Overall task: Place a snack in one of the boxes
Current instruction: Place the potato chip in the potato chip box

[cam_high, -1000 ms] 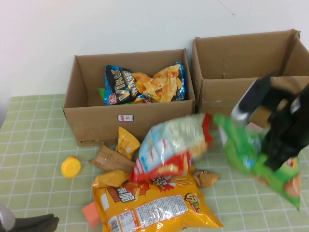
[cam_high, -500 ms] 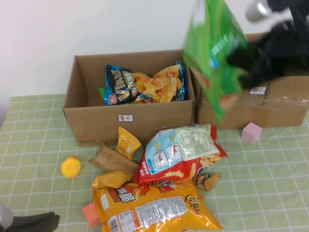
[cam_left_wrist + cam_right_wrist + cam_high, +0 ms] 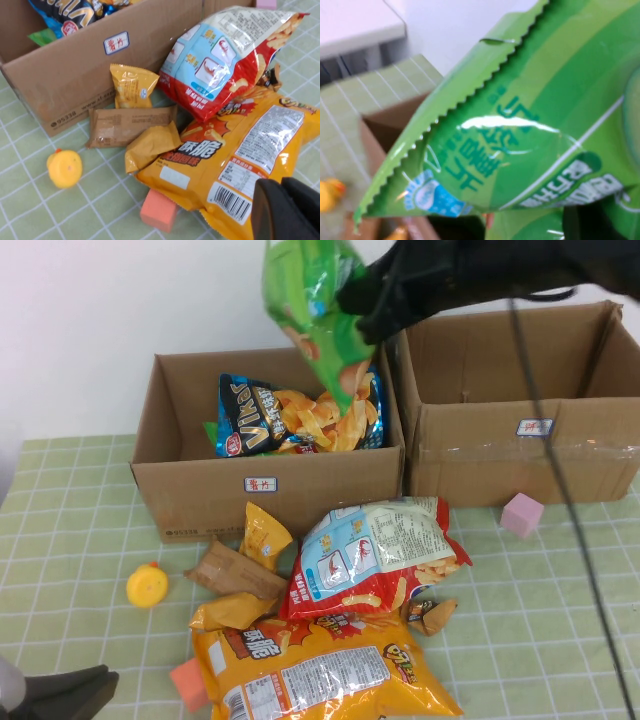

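Note:
My right gripper (image 3: 372,302) is shut on a green snack bag (image 3: 312,310) and holds it in the air above the left cardboard box (image 3: 200,495). The bag fills the right wrist view (image 3: 520,135). That box holds a blue and yellow chip bag (image 3: 300,415). The right cardboard box (image 3: 520,455) stands beside it. On the table lie a large orange bag (image 3: 320,665), a red, white and blue bag (image 3: 375,550) and small yellow packets (image 3: 262,535). My left gripper (image 3: 287,212) hangs well above the table at the near left, shut and empty, next to the orange bag (image 3: 235,155).
A yellow toy duck (image 3: 146,585), a pink cube (image 3: 521,514) and an orange-pink block (image 3: 187,680) lie on the green checked cloth. A brown wrapped bar (image 3: 232,568) lies by the packets. The white wall stands behind the boxes.
My right gripper has lifted the green bag from the near right of the table and swung it up and left, from over the right box to over the left box.

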### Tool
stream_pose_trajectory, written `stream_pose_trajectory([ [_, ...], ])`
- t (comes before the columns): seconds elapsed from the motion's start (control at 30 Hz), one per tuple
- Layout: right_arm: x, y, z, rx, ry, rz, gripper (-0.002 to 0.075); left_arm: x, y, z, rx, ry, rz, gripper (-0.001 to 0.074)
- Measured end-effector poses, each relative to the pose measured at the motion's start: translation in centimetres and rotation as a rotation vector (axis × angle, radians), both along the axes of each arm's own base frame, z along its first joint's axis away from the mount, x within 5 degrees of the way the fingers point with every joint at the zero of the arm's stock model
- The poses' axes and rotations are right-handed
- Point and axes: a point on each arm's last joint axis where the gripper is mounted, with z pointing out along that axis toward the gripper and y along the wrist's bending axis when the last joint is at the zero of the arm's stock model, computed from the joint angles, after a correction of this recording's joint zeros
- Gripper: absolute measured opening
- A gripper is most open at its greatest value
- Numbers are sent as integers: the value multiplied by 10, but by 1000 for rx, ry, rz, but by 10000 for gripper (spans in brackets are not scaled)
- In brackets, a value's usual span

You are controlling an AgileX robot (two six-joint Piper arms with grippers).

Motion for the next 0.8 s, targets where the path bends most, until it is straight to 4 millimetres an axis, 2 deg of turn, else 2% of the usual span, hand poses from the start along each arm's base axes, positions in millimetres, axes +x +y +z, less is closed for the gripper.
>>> stream_pose_trajectory([
  [0.17, 34, 9, -36, -145, -41, 20, 93, -1, 2, -2, 23, 23, 9, -1],
  [0.2, 39, 10, -46, -180, -39, 25, 93, -1, 2, -3, 27, 28, 11, -1],
  [0.23, 46, 12, -64, -233, -22, 36, 93, -1, 3, -4, 43, 39, 14, -3],
  [0.33, 52, 13, -83, -276, -5, 43, 93, -2, 4, -6, 66, 53, 21, -3],
  [0.7, 56, 21, -104, -301, 16, 58, 97, 0, 8, -7, 125, 28, 32, -2],
  [0.8, 56, 22, -107, -282, 31, 56, 167, 0, 8, -7, 129, 33, 34, -2],
])
